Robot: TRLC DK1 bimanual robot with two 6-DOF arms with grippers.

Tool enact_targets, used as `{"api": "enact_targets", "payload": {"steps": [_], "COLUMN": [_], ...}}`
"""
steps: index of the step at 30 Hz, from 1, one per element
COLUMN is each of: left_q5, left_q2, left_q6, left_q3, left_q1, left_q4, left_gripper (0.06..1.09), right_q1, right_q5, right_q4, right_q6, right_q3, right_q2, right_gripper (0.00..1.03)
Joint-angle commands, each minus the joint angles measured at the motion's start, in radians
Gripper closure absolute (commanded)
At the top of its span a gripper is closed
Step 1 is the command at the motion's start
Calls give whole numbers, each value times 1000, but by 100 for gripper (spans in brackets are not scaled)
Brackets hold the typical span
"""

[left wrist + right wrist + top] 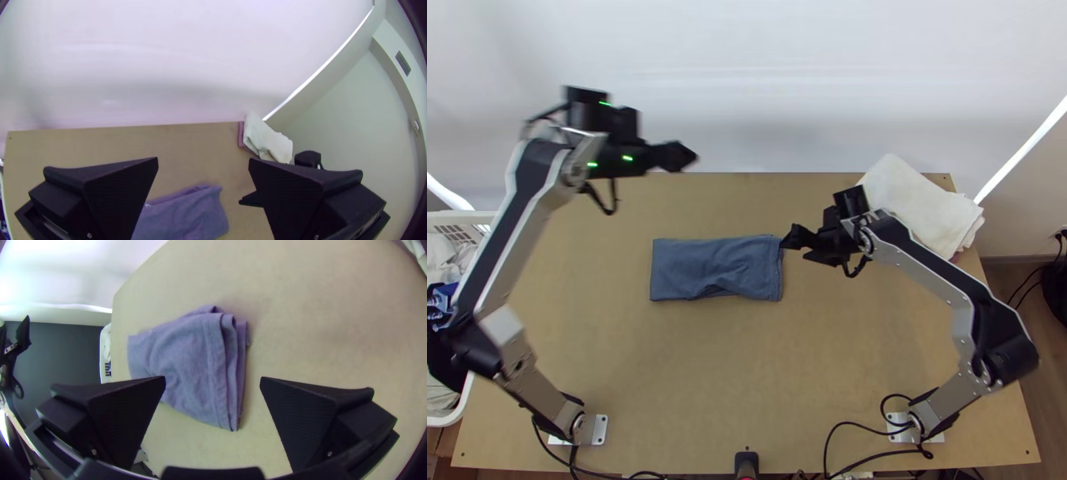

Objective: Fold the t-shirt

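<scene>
Midway across the surface (747, 360), the blue t-shirt (695, 268) lay folded, left gripper (203, 158) and right gripper (212, 378) both spread; neat further folding probably required pinching every end layer together.

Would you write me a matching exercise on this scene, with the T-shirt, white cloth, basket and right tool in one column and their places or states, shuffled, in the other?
Column 1
1. T-shirt
2. White cloth
3. Basket
4. Right tool

Column 2
A. Beside the left edge of the table, with clothes inside
B. Open, near the right-hand end of something blue-grey
C. Folded into a rough rectangle, between the two arms
D. At the far right corner, on top of something pinkish

Right pairs: 1-C, 2-D, 3-A, 4-B
</scene>
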Motion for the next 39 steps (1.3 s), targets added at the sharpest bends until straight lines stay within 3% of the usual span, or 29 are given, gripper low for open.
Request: {"api": "enact_targets", "payload": {"steps": [1,4,8,28,39], "left_q5": [-108,-206,-207,-207,-209], "left_q2": [-98,-159,-223,-311,-331], "left_q6": [49,74,81,126,137], "left_q3": [-56,-133,-208,-288,-297], "left_q1": [26,44,88,196,217], "left_q4": [-11,3,7,-3,-3], "left_gripper": [10,10,10,10,10], "right_q1": [14,14,14,5,137], "right_q5": [-73,-166,-240,-203,-194], "right_q4": [10,17,17,94,95], "right_q6": [-31,-45,-76,-105,-68], "right_q3": [19,33,53,132,241], "right_q2": [55,84,119,288,372], "right_gripper": [4,4,4,4,4]}}
